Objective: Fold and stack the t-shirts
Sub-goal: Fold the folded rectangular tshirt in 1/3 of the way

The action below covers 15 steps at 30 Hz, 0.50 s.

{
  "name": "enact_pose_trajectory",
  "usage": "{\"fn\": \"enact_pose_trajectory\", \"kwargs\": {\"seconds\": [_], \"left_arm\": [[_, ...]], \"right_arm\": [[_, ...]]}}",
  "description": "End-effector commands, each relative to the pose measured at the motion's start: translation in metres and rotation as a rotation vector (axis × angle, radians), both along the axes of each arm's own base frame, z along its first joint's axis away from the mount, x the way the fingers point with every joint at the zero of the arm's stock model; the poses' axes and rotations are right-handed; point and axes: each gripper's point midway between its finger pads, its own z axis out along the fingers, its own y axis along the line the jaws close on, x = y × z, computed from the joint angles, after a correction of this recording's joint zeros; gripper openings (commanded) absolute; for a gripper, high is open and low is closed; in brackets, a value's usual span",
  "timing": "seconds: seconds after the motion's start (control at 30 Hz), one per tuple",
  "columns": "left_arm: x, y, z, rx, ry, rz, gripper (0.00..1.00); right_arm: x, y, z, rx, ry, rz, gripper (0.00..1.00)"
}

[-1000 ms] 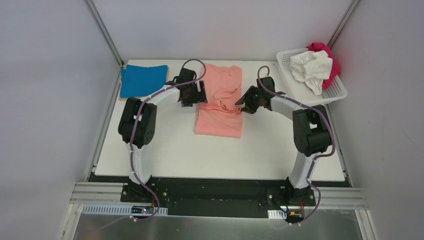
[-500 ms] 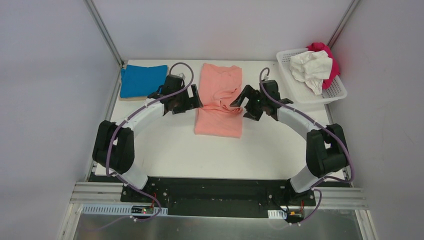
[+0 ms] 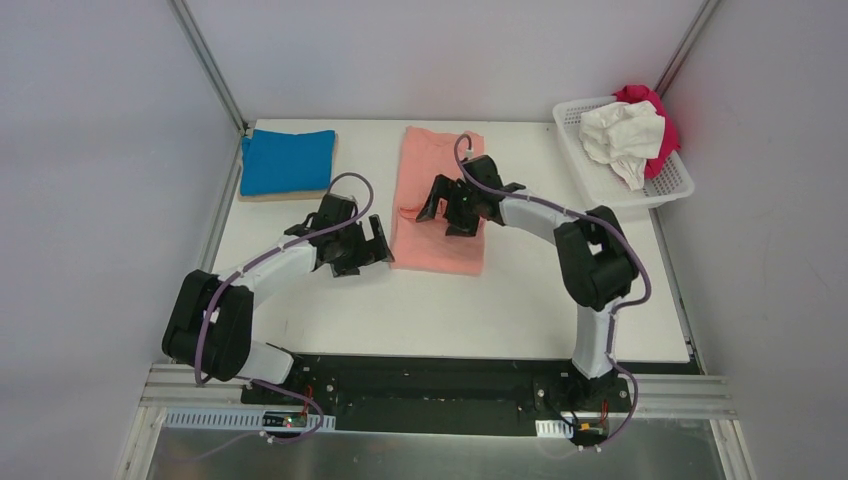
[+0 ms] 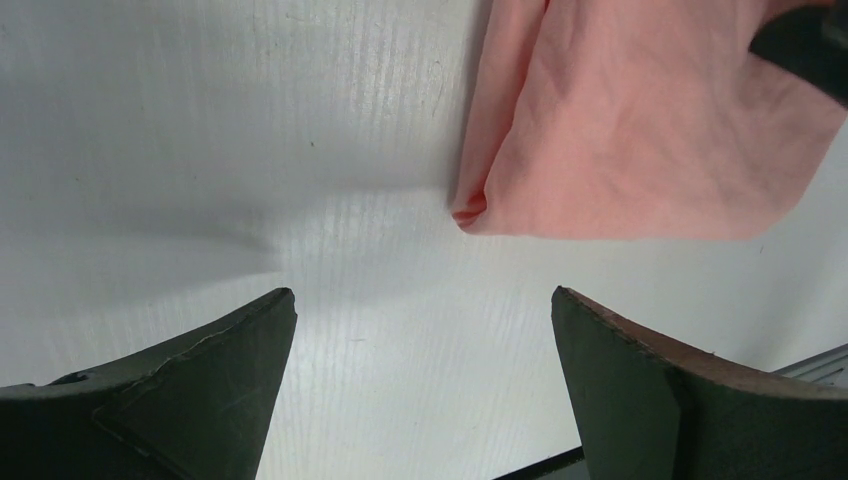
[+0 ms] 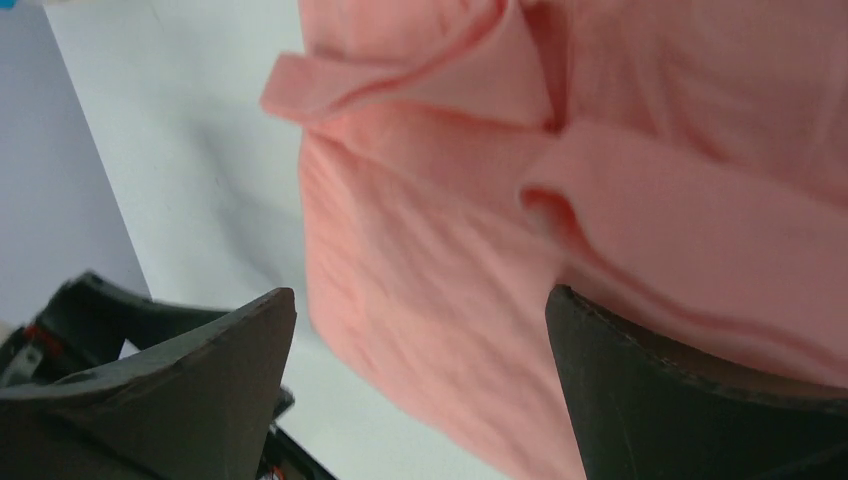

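Note:
A salmon-pink t-shirt [image 3: 440, 160] lies as a long strip in the middle of the table, with loose folds across its middle [image 5: 480, 90]. My right gripper [image 3: 440, 216] hovers open over that middle part, and pink cloth fills the space between its fingers [image 5: 422, 295]. My left gripper [image 3: 381, 243] is open and empty over bare table [image 4: 422, 295], just left of the shirt's near left corner [image 4: 480, 205]. A folded bright blue t-shirt [image 3: 287, 160] lies at the back left. White [image 3: 620, 130] and magenta [image 3: 655, 112] t-shirts are heaped in the basket.
The white lattice basket [image 3: 662, 189] stands at the back right corner. A thin tan board [image 3: 288, 196] lies under the blue shirt. The enclosure's walls and metal posts ring the table. The right gripper's dark body shows in the left wrist view [image 4: 810, 50].
My left gripper has drawn back toward me, from the shirt's middle left to its near left corner. My right gripper has swung left from the shirt's right edge to over its middle.

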Motion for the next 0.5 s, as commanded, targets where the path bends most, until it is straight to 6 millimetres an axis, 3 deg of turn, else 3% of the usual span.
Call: {"fn": "enact_pose_trajectory", "kwargs": {"seconds": [0.0, 0.1, 0.23, 0.33, 0.47], "left_arm": [[0.000, 0.003, 0.009, -0.014, -0.039, 0.036, 0.99], [-0.001, 0.005, 0.010, -0.013, -0.045, 0.035, 0.99], [-0.001, 0.005, 0.011, -0.010, -0.051, 0.032, 0.99], [0.002, 0.004, 0.012, -0.009, -0.056, 0.031, 0.99], [0.015, 0.004, 0.013, 0.008, -0.062, 0.041, 0.99]], "right_arm": [[0.053, 0.011, -0.001, -0.034, -0.106, -0.040, 0.99], [0.095, 0.005, -0.001, -0.076, -0.179, -0.124, 1.00], [0.156, -0.011, 0.028, -0.131, -0.300, -0.234, 1.00], [0.163, -0.014, 0.049, -0.115, -0.313, -0.222, 0.99], [0.137, -0.015, 0.068, -0.084, -0.307, -0.150, 1.00]]}}
